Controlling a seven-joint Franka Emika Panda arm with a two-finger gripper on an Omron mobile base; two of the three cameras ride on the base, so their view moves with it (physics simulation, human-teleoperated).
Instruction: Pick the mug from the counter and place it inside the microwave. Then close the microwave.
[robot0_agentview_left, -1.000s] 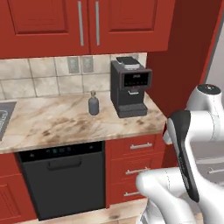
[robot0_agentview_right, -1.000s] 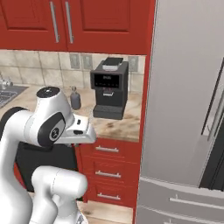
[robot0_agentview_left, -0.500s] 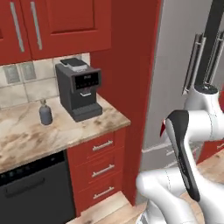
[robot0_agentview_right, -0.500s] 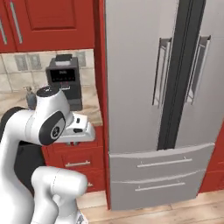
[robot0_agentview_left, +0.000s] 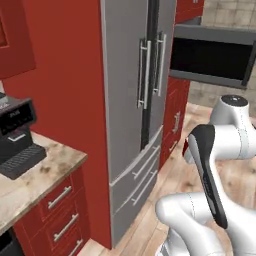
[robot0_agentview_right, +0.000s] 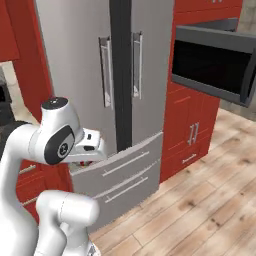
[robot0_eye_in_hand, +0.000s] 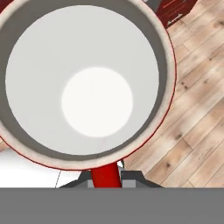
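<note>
1. I am carrying the red mug (robot0_eye_in_hand: 87, 83) in my gripper (robot0_eye_in_hand: 105, 177), which is pinched tight on the red handle (robot0_eye_in_hand: 105, 175). In the hand view the handle is sitting right between my fingertips and the mug's white bowl is opening straight ahead of them.
2. The mug is hanging off the handle alone, with wooden floor (robot0_eye_in_hand: 192, 113) passing beyond its rim. Nothing is supporting it from below, so I am judging that all its weight is levering on that one narrow grip.
3. I am treating it as a stiff, glazed, fairly light piece: it is not giving under my fingers, but a smooth handle may be slippery, and a drop onto the floor would probably chip or break it.
4. The handle is the sensible place to hold it; the wide round body looks too broad for my fingers, and the rim would be a thin, fragile purchase.
5. The microwave (robot0_agentview_right: 212, 65) is sitting high and well ahead of my gripper, off to the right, past the steel refrigerator (robot0_agentview_right: 107, 75). Its door (robot0_agentview_left: 210, 57) is standing open toward me.
6. The counter (robot0_agentview_left: 35, 177) with the black coffee machine (robot0_agentview_left: 15, 135) is lying off to my gripper's left.
7. I am judging that quick swings could twist the mug in my grip, so slow moves suit it.
</note>
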